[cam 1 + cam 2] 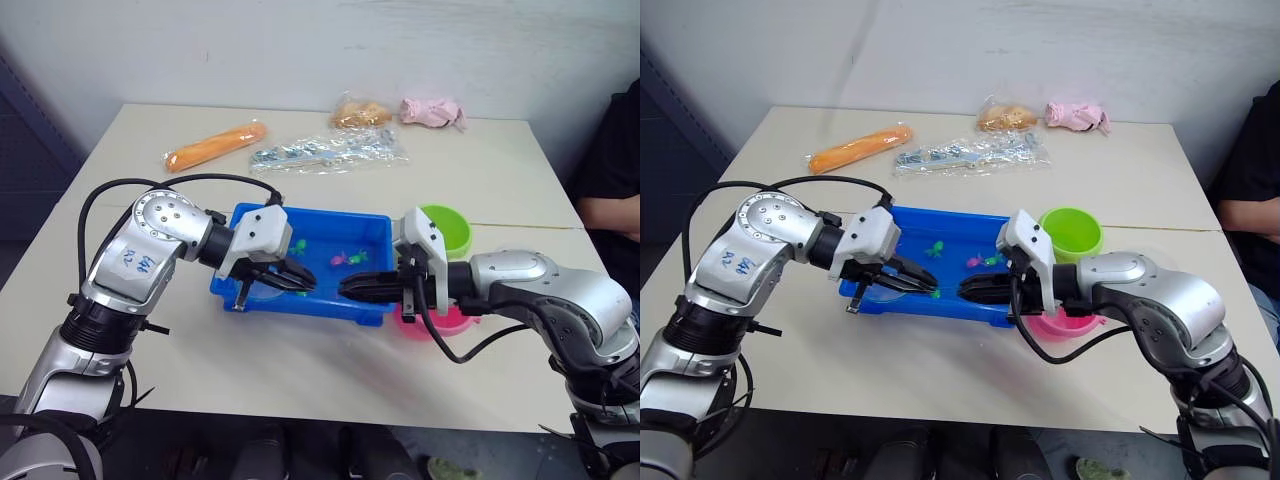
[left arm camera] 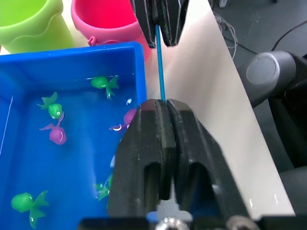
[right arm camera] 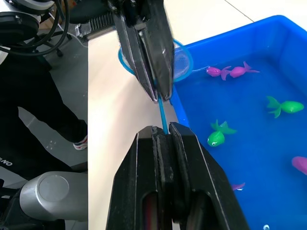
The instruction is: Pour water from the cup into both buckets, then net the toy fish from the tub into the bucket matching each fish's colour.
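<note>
Left gripper: closed on the thin handle of the net, over the near rim of the tub.
Right gripper: closed on the same handle from the opposite end, tips near the left's, a short blue stretch of handle between them.
Risk: both clamped on one thin rod; any mismatch in arm motion likely to bend or snap it, or twist it out of a grip. Release by the wrong side likely to drop the net onto the table or into the water.
Green fish and pink fish: several, loose in the tub's water, none netted.
Pink bucket: just beside the tub's right end, largely hidden behind the right arm.
Green bucket: just behind it, upright.
Water level in either bucket: not discernible.
</note>
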